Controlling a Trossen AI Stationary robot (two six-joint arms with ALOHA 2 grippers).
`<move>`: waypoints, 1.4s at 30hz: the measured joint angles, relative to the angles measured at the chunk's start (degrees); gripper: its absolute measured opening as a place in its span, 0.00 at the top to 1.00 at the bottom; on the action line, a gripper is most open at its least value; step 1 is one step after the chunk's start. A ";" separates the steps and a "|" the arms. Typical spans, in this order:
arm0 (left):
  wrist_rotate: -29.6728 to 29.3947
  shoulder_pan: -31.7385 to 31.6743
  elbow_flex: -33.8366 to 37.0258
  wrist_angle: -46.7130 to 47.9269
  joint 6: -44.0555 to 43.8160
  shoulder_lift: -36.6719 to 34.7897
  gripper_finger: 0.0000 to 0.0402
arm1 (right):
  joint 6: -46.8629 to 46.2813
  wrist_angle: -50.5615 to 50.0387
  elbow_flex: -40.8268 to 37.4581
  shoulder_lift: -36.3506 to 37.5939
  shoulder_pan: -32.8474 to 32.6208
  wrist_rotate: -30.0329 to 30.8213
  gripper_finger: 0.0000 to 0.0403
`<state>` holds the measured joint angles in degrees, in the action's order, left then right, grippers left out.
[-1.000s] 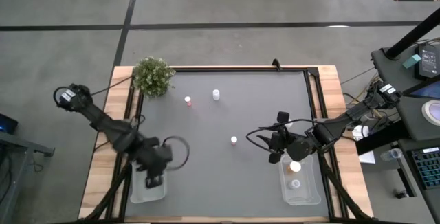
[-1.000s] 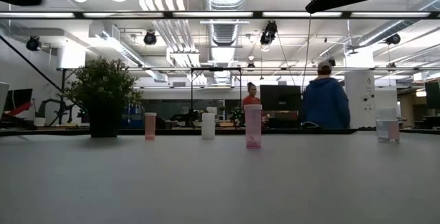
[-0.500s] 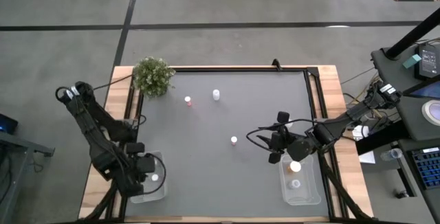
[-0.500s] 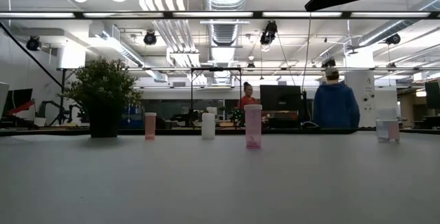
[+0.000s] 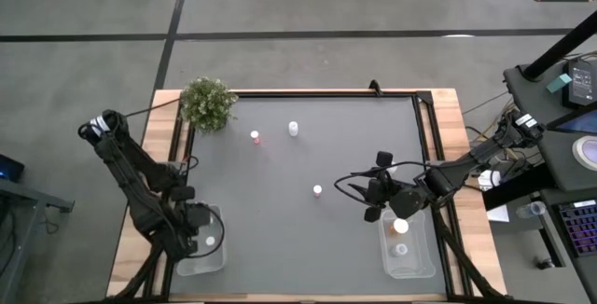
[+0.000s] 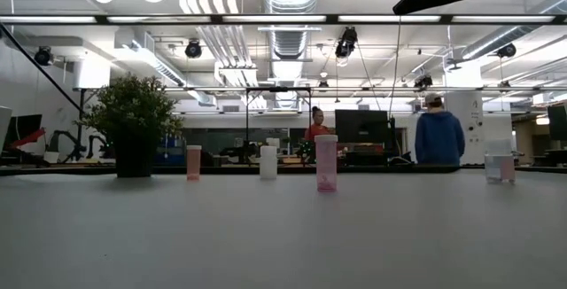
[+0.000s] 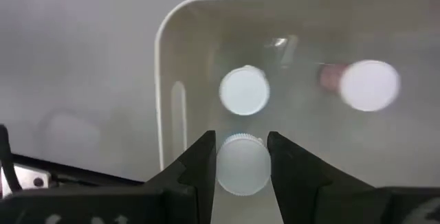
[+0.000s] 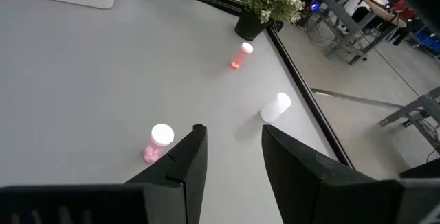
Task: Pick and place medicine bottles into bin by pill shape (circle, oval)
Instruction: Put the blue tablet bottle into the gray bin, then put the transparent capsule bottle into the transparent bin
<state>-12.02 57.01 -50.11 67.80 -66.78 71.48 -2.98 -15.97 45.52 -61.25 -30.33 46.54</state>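
Four medicine bottles stand upright on the grey table: a pinkish one mid-table, a pink one and a white one farther back, and a clear one at the right, by my right gripper. My left gripper points down over the clear left bin, shut on a white-capped bottle. Two more capped bottles stand in that bin. My right gripper hovers open beside the right bin, with nothing between its fingers. My left gripper pinches the white-capped bottle by the two sides of its cap, between its two fingers. The fingers come from above, pointing down. The bottle stands upright in the hold, over the bin's inside; whether its base touches the bin floor cannot be told.
A green potted plant stands at the table's far left corner. The right bin holds two bottles. A raised black frame edges the table. Beyond the table, people stand in the room.
My left arm has swung toward the table's left edge and sunk over the left bin, its gripper turning and tipping steeper down. People in the room beyond have shifted.
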 joint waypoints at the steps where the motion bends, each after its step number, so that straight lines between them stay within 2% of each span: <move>1: -0.01 0.00 0.49 -0.38 -0.42 -0.11 0.76 | -0.03 0.00 0.00 0.00 0.00 0.00 0.68; 8: 1.45 0.19 2.15 -5.34 -0.46 -0.15 0.76 | -0.03 -0.02 -0.25 0.00 0.00 0.00 0.68; 15: 3.84 0.20 4.32 -6.24 -0.59 -0.13 0.75 | -0.03 -0.02 -0.33 0.00 0.00 0.00 0.68; 25: 4.02 0.20 4.40 -6.31 -0.40 -0.34 0.74 | -0.03 -0.02 -0.33 0.00 0.00 0.00 0.68; 35: 4.25 0.20 4.28 -5.63 -0.33 -0.37 0.61 | -0.03 -0.02 -0.33 0.00 0.00 -0.02 0.68; 42: 5.80 0.17 2.25 -3.39 0.10 -0.40 0.60 | -0.03 -0.02 -0.33 0.00 0.00 -0.02 0.68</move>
<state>-6.22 57.19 -47.86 64.40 -66.68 71.09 -3.01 -15.99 45.19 -61.25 -30.33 46.52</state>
